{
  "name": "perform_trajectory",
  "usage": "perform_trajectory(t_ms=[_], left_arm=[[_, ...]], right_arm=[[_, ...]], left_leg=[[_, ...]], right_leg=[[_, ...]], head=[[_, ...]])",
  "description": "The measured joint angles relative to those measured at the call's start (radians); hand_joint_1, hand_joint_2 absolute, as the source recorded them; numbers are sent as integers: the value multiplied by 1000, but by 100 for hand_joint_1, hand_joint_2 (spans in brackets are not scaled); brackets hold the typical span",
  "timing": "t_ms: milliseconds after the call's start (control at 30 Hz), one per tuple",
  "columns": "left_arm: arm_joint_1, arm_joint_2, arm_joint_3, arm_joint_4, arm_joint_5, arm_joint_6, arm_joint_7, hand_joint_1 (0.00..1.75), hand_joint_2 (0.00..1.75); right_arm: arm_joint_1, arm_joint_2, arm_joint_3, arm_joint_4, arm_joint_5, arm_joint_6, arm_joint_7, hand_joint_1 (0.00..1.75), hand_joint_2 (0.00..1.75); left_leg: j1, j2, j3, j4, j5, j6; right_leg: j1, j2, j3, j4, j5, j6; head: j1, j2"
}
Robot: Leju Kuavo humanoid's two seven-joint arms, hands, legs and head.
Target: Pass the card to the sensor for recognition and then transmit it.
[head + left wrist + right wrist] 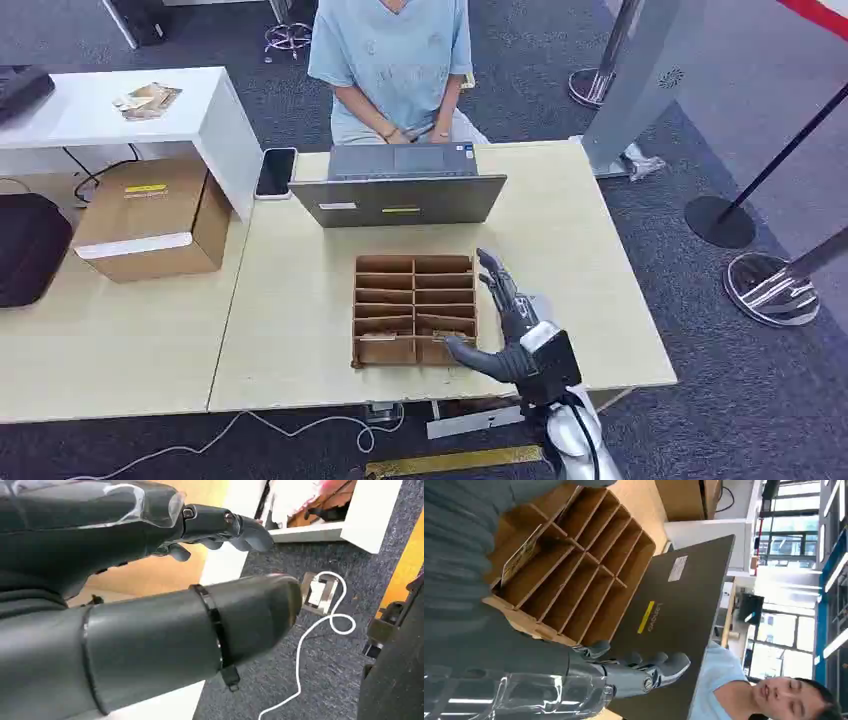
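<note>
The right hand [505,330] hovers empty, fingers spread, beside the wooden tray [413,309] — its thumb could snag a divider or bend the card [521,555] when reaching in.

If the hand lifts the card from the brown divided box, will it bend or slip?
The card looks thin and flat, so probably light, slightly flexible. Leaning in the organizer, it may slip from the right hand.

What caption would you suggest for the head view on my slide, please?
Robot's right hand open beside a brown divided organizer on the table, laptop and seated person beyond.
</note>
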Motion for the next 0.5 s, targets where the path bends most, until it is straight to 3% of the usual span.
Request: perform_trajectory(t_ms=[333,500], left_arm=[[0,0,0,0,0,0,-3,0,0],[0,0,0,0,0,0,-5,0,0]], right_arm=[[4,0,0,0,-14,-6,-13,0,175],[13,7,-2,-24,-112,-7,-51,0,175]], left_leg=[[0,0,0,0,0,0],[0,0,0,0,0,0]], right_leg=[[0,0,0,0,0,0],[0,0,0,0,0,0]], head=[[0,0],[0,0]])
